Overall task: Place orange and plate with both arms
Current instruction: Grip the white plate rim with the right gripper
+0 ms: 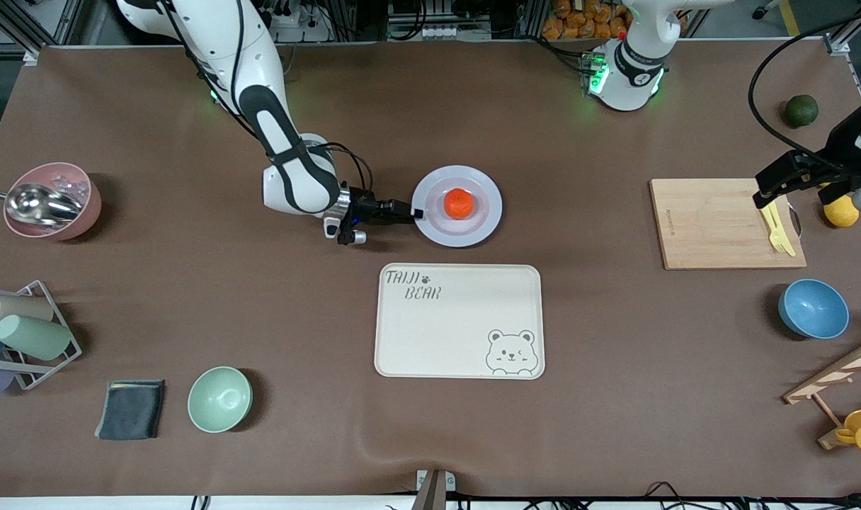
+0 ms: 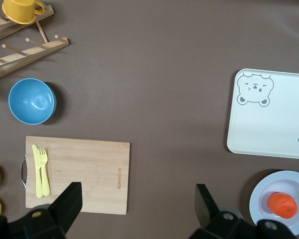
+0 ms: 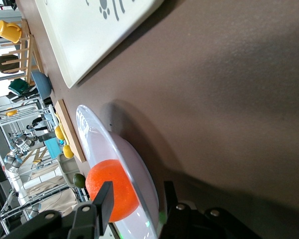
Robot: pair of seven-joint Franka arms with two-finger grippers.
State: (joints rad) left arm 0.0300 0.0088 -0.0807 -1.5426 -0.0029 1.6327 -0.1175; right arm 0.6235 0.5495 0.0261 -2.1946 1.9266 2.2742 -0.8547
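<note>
Right end effector (image 1: pixel 415 212) sits low at the plate's (image 1: pixel 488 217) edge on the side toward the right arm's end of the worktop (image 1: pixel 430 127). In the right wrist view its fingers (image 3: pixel 105 198) straddle the rim, one above and one below, with a gap still showing — I read it as open, not yet clamped. The orange (image 1: pixel 459 203) already lies in the middle of the plate. That plate rests on the worktop, farther from the front camera than the bear-print tray (image 1: pixel 430 333) and apart from it.

Step in hand, as I judge it: gripping the plate rim for transfer, likely to the tray. Next move calls for a firm pinch and then a level lift — any tilt and the orange may roll off.

Left end effector (image 2: pixel 137 199) waits, spread wide and empty, over the cutting board (image 1: pixel 706 227) near the yellow cutlery (image 1: pixel 779 228).

Hard to make out: actual rim contact is not resolved in the front view, where the fingertips merge with the plate edge. The left arm is largely cut off there.
</note>
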